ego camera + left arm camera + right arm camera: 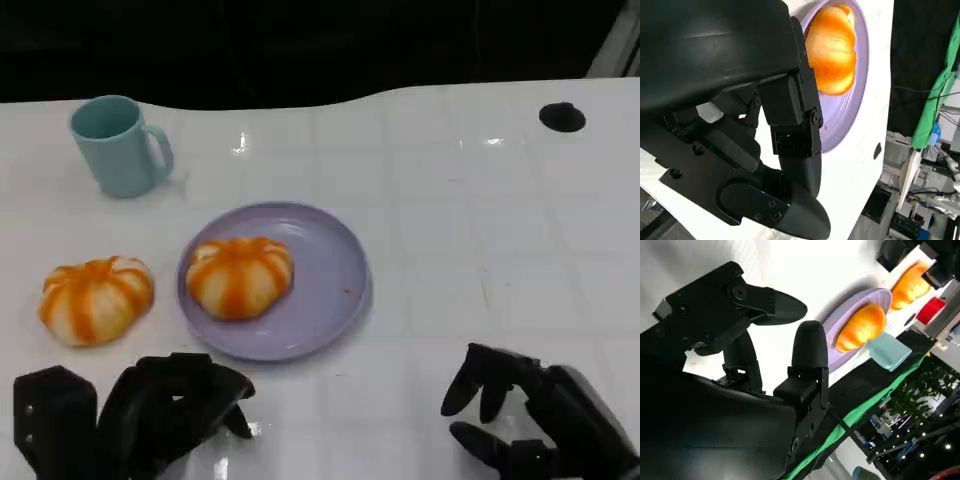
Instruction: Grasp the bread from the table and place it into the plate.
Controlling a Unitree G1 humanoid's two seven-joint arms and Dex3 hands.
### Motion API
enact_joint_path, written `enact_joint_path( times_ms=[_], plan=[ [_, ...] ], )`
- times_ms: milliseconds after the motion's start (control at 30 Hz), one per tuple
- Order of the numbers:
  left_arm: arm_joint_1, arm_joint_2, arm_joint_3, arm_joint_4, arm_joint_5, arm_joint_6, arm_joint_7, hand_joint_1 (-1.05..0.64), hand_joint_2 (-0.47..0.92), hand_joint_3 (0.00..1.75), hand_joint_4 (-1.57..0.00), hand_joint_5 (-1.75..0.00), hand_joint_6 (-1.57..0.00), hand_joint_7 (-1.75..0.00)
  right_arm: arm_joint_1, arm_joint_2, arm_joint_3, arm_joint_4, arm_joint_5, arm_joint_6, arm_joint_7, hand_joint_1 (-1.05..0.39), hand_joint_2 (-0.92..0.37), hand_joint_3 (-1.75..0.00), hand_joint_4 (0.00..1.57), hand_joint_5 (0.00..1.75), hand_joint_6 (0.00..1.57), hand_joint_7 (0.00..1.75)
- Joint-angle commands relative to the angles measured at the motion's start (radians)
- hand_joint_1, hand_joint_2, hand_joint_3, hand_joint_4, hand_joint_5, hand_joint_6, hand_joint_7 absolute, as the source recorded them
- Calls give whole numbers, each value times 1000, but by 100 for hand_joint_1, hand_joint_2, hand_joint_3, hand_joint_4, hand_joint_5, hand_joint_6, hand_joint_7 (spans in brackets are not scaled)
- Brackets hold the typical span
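I see one round orange-striped bread roll (240, 277) lying in the lavender plate (335, 300) just beyond my left hand (165, 410), fingers curled, empty. My right hand (530, 415) hangs closed, empty.

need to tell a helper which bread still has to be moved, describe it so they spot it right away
Start at the lilac plate near the middle of the white table, which already holds one orange-striped bread. Look just beyond the plate's edge, on the robot's left, nearer than the light blue mug. The bread on the bare table looks the same but is not on the plate.
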Motion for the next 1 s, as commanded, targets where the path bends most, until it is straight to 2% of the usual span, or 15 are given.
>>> enact_joint_path(
  times_ms=[33,267,1000],
  plan=[
    [0,17,7,23,3,-8,-6,-105,60,27,-90,-149,-156,-29,-9,1,-15,21,20,-11,11,-36,-54,-87,58,175,55,150],
    [-6,20,6,32,6,-10,-2,-105,60,27,-91,-150,-156,-29,-22,10,-21,64,62,-37,42,-36,-57,-78,58,174,57,146],
    [-27,23,11,86,5,-48,-15,-105,61,27,-91,-149,-157,-29,-31,14,-26,101,49,-60,45,-37,-55,-80,61,167,63,136]
  ],
)
